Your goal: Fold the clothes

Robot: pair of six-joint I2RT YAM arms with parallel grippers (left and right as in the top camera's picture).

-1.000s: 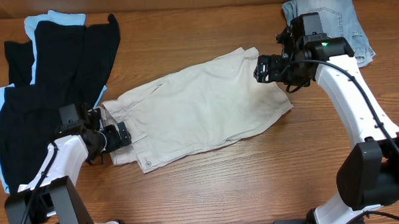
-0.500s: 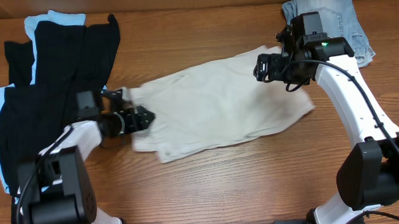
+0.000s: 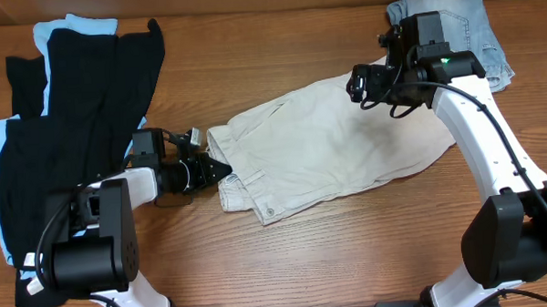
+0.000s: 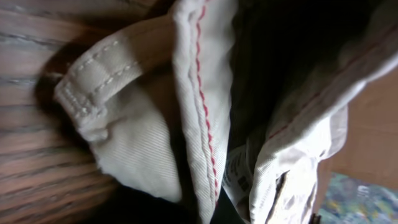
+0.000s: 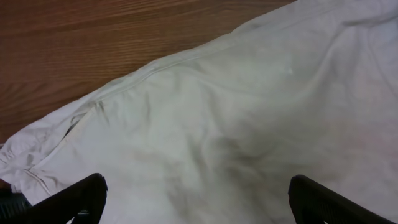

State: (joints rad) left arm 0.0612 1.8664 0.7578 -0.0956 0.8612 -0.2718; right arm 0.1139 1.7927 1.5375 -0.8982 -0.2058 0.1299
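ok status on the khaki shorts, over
Left gripper shut on khaki shorts at waistband. Right gripper open above leg end. Black garments, denim shorts off to the sides.

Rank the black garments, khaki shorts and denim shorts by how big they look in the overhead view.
1. black garments, covering the most table
2. khaki shorts, somewhat smaller
3. denim shorts, clearly smallest, though partly hidden

Overhead looks straight down, both wrist views close on khaki shorts
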